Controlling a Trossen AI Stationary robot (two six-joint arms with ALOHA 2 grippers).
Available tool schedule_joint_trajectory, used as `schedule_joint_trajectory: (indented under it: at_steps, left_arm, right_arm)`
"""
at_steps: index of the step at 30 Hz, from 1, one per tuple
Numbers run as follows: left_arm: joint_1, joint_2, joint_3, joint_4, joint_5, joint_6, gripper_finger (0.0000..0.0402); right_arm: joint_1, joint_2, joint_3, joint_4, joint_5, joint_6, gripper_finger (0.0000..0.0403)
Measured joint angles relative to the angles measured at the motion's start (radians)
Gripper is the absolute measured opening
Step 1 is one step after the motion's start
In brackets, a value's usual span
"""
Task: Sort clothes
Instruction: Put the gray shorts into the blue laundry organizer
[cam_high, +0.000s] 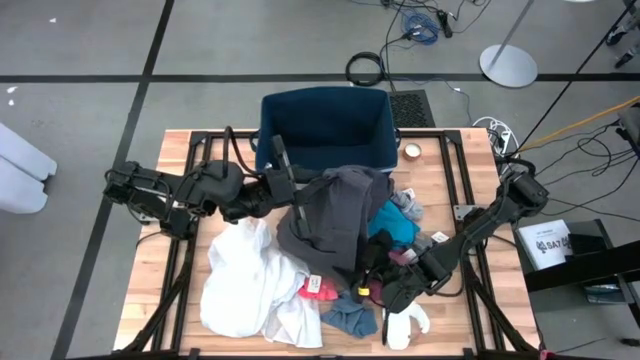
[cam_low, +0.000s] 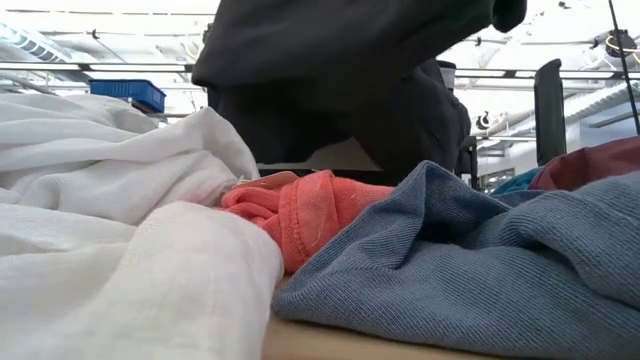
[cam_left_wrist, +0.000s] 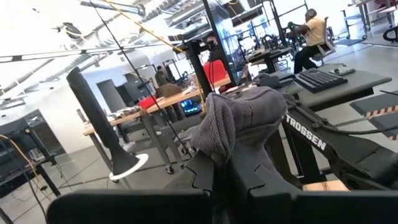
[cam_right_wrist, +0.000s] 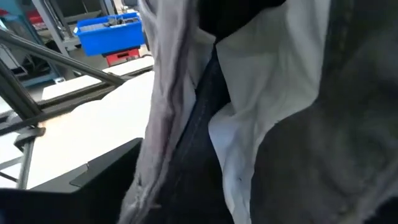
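Observation:
My left gripper (cam_high: 300, 193) is above the table's middle, shut on a large dark grey garment (cam_high: 335, 215) that hangs high in the low view (cam_low: 340, 80). Below it lies the pile: a white garment (cam_high: 250, 280), a coral red piece (cam_high: 318, 288), a blue-grey piece (cam_high: 350, 318), a teal piece (cam_high: 397, 222) and a maroon piece (cam_high: 402, 256). A white sock (cam_high: 408, 325) lies at the near edge. My right gripper (cam_high: 390, 293) is above the pile's right near side, right against dark grey and white cloth (cam_right_wrist: 273, 112). My left gripper pinches a bunched fold of the dark grey garment (cam_left_wrist: 233, 127) between its two fingers; how many layers, I cannot tell. The fingers come from the table's left. The garment is lifted at the fold and hangs down, and its lower part is in the air above the pile (cam_high: 340, 255).
A navy blue bin (cam_high: 325, 130) stands at the table's far edge, just behind the lifted garment. A small roll of tape (cam_high: 412, 152) lies to its right. Bare wood (cam_high: 150, 300) shows at the table's near left.

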Motion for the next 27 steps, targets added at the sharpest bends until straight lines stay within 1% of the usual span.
schedule_joint_trajectory:
  at_steps: [2,4,5,6,9,10,12,15,18,22,25,27]
  left_arm:
    - [0.0,0.0,0.0,-0.006,0.0,0.007,0.0014]
    - [0.0,0.0,0.001,-0.012,0.0,0.008,0.0014]
    - [0.0,0.0,0.001,-0.016,0.0,0.008,0.0014]
    - [0.002,0.0,0.001,-0.019,0.0,0.008,0.0014]
    - [0.003,0.0,0.001,-0.023,0.0,0.008,0.0014]
    - [0.003,-0.001,0.001,-0.026,0.0,0.008,0.0014]
    - [0.003,-0.001,0.003,-0.031,-0.002,0.008,0.0014]
    - [0.003,-0.002,0.003,-0.044,-0.014,0.007,0.0014]
    - [0.001,-0.005,0.005,-0.087,-0.035,0.005,0.0014]
    - [-0.008,-0.005,0.005,-0.201,-0.034,-0.096,0.0014]
    - [-0.03,-0.005,0.005,-0.287,-0.035,-0.154,0.0014]
    - [-0.051,-0.005,0.005,-0.328,-0.078,-0.171,0.0014]
  right_arm:
    - [-0.006,0.004,0.0,0.0,-0.007,-0.001,0.0354]
    - [-0.007,0.002,0.0,0.001,-0.027,-0.024,0.0298]
    - [-0.007,0.001,0.0,0.0,-0.039,-0.039,0.0261]
    - [-0.006,-0.002,0.0,0.001,-0.053,-0.054,0.0215]
    - [-0.006,-0.022,0.0,0.001,-0.115,-0.103,0.0062]
    - [-0.006,-0.032,0.0,0.001,-0.142,-0.124,0.0032]
    - [-0.005,-0.062,0.0,-0.014,-0.197,-0.117,0.0017]
    - [-0.006,-0.145,0.005,-0.082,-0.354,-0.092,0.0007]
    - [-0.014,-0.238,0.057,-0.211,-0.525,-0.071,0.0006]
    - [-0.02,-0.344,0.151,-0.338,-0.727,-0.081,0.0004]
    - [-0.04,-0.398,0.242,-0.498,-0.807,-0.08,0.0003]
    - [-0.063,-0.421,0.319,-0.643,-0.806,-0.078,0.0003]
